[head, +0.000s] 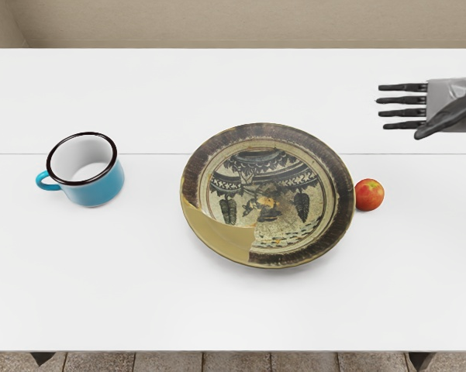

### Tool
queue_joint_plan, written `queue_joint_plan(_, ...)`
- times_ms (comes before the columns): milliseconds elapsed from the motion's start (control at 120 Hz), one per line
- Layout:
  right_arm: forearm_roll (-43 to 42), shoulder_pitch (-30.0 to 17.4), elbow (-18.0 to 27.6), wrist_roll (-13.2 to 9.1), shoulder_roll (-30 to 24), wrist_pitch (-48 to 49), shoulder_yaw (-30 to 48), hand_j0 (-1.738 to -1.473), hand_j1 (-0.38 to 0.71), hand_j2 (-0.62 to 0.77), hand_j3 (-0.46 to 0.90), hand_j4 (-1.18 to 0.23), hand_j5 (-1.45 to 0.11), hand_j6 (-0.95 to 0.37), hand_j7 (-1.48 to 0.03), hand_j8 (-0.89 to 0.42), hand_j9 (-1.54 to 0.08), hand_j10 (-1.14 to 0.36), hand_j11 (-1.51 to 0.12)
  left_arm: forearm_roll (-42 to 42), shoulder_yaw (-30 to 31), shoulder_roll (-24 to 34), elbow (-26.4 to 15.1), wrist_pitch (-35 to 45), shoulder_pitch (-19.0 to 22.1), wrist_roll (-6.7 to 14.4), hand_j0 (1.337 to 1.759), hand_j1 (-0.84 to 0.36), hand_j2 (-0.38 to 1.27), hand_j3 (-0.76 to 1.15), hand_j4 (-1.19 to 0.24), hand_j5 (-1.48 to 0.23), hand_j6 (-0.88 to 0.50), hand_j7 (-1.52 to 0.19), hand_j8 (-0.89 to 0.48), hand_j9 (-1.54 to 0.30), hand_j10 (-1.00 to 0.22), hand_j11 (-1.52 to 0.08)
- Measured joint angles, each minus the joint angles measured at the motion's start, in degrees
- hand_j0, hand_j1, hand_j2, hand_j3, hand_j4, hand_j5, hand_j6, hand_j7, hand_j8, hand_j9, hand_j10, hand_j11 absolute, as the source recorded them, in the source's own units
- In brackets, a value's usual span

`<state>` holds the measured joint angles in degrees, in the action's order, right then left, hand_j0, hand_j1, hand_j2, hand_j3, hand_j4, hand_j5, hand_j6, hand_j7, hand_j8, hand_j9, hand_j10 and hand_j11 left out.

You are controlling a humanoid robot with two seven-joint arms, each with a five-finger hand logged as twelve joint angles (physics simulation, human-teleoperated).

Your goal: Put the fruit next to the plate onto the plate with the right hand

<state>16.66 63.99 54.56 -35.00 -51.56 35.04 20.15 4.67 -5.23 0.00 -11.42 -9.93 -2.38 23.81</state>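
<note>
Apple sits just right of plate; right hand hovers well behind it, fingers spread, empty.

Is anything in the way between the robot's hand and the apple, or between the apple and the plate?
No, nothing visible. Only bare table lies between the open right hand and the apple, and the apple sits right beside the plate. The blue mug is on the plate's other side.
</note>
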Motion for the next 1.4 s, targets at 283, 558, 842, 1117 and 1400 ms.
queue_joint_plan(283, 0.1, -0.7, 0.2, 0.0, -0.6, 0.0, 0.9, -1.658, -0.35, 0.0, 0.0, 0.0, 0.0, 0.0, 0.0, 0.0, 0.0, 0.0, 0.0, 0.0, -0.1, 0.0, 0.0, 0.0, 0.1, 0.0, 1.658, 0.34, 0.0, 0.0, -0.01, -0.01, -0.01, -0.01, -0.01, -0.01, -0.01, -0.01)
queue_joint_plan(558, -13.8, 2.7, 6.4, 0.0, -0.4, 0.0, 0.7, -1.658, -0.35, 0.0, 0.0, 0.0, 0.0, 0.0, 0.0, 0.0, 0.0, 0.0, 0.0, 0.0, -0.1, 0.0, 0.0, 0.0, 0.1, 0.0, 1.658, 0.34, 0.0, 0.0, -0.01, -0.01, -0.01, -0.01, -0.01, -0.01, -0.01, -0.01)
queue_joint_plan(842, -43.6, 7.9, 19.6, 0.0, 6.0, -7.2, -6.4, -1.658, -0.35, 0.0, 0.0, 0.0, 0.0, 0.0, 0.0, 0.0, 0.0, 0.0, 0.0, 0.0, 0.0, 0.0, 0.1, 0.0, 0.0, 0.0, 1.658, 0.34, 0.0, 0.0, -0.01, -0.01, -0.01, -0.01, -0.01, -0.01, -0.01, -0.01)
queue_joint_plan(1117, -58.7, 6.9, 21.1, 0.0, 8.7, -22.4, -11.1, -1.658, -0.35, 0.0, 0.0, 0.0, 0.0, 0.0, 0.0, 0.0, 0.0, 0.0, 0.0, 0.0, 0.1, 0.0, 0.0, 0.0, -1.6, 0.0, 1.658, 0.34, 0.0, 0.0, -0.01, -0.01, -0.01, -0.01, -0.01, -0.01, -0.01, -0.01)
queue_joint_plan(1400, -71.7, -2.3, 32.1, 0.0, 4.9, -39.6, -11.6, -1.658, -0.29, -0.01, 0.0, -0.06, -0.07, -0.06, -0.07, -0.06, -0.07, -0.05, -0.07, 0.0, 0.0, 0.0, 0.0, 0.0, -1.8, 0.0, 1.658, 0.34, 0.0, 0.0, -0.01, -0.01, -0.01, -0.01, -0.01, -0.01, -0.01, -0.01)
